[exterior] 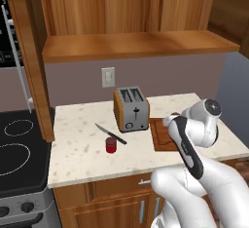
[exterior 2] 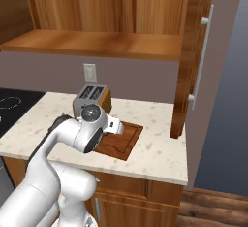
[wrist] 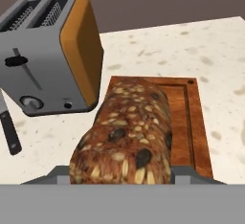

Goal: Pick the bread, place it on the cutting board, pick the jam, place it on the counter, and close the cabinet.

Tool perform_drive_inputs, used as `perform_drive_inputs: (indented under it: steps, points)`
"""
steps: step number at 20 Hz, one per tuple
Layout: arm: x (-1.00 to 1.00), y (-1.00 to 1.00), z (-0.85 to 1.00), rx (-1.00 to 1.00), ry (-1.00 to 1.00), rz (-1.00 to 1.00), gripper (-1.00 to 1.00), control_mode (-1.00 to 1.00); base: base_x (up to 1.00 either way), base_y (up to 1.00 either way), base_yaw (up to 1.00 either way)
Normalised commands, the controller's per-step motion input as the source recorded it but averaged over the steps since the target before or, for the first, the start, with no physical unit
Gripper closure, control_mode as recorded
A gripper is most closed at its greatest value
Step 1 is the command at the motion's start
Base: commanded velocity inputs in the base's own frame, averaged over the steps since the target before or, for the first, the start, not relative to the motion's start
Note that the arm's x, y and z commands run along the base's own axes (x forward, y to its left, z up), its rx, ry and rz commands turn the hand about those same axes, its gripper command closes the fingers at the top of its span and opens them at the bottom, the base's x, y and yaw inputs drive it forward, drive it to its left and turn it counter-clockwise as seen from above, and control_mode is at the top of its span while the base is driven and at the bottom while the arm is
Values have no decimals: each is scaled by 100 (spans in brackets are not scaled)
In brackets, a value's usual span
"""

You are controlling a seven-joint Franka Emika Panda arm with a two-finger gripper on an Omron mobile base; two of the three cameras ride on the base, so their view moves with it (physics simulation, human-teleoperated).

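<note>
Black glass of the stovetop (exterior: 19,144) sits at the far left, with an open door (exterior: 29,51) of the wooden cabinet (exterior: 131,8) hanging over its near edge. Beside it runs the speckled counter (exterior: 78,149). On that worktop a knife (exterior: 111,134) lies flat, and the red jam (exterior: 111,144) stands upright just in front of it, close to the blade's handle. Next comes the toaster (exterior: 131,109), silver with orange sides, under a wall socket (exterior: 108,77). To its right lies the cutting board (exterior: 160,137), reddish wood with a groove round it, just beside the toaster. The robot's arm bends over that board. From the hand view the bread (wrist: 127,137), a seeded brown loaf, fills the space between the two fingers, its far end pointing straight ahead, to the right of the toaster; the gripper (wrist: 122,177) is closed onto it from both sides, over the board. Whether the loaf touches the wood I cannot tell. Far right, the cabinet's other door (exterior 2: 193,56) also stands open.
</note>
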Motion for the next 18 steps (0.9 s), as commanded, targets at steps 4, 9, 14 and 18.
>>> perform_drive_inputs:
  steps: [4,9,14,18]
  points:
    - [8,-1,-31,0,0,0,100,-100,0,0,0]
    - [12,0,-33,0,-1,0,100,-100,0,0,0]
    - [17,0,-38,0,-4,0,100,-100,0,0,0]
    - [16,0,-40,0,-4,0,100,-100,0,0,0]
